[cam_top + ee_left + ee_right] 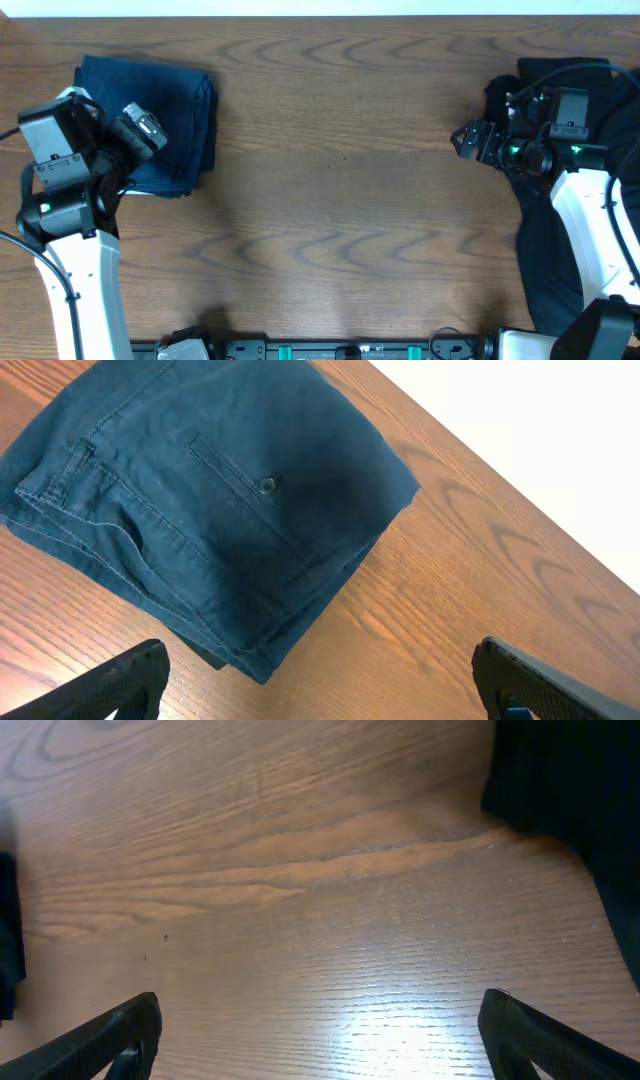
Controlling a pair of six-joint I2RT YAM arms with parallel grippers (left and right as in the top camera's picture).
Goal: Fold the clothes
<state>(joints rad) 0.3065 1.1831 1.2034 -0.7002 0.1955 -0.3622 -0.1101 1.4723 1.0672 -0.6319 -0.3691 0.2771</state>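
Scene: two robot arms at a wooden desk (340, 200), seen from above and from each wrist.
Blue garment: a denim-blue piece of the clothes (150, 115) lies in a neat folded bundle at the far left of the desk, layers stacked, a buttoned back pocket (265, 485) facing up.
Left pincer: the left pincer (320, 695) stands wide open and holds nothing; it hovers over the bundle's near edge, with the cloth spreading ahead of it and to its left.
Black garments: loose, unfolded black cloth (545, 250) lies along the right edge of the desk, partly under the right arm, with more at the far right corner.
Right pincer: the right pincer (468, 140) is also wide open and empty, over bare wood.
Key relation: the right pincer points towards the desk's middle, so the black cloth lies behind it and to its right; only a dark corner (570, 780) shows in its wrist view.
Long axis: the black cloth runs from the far edge towards the near edge.
Nearer arm: the right arm, by a wide margin.
Likely next step: the blue piece looks finished, so the black cloth probably comes next; the right pincer would need to turn back towards it.
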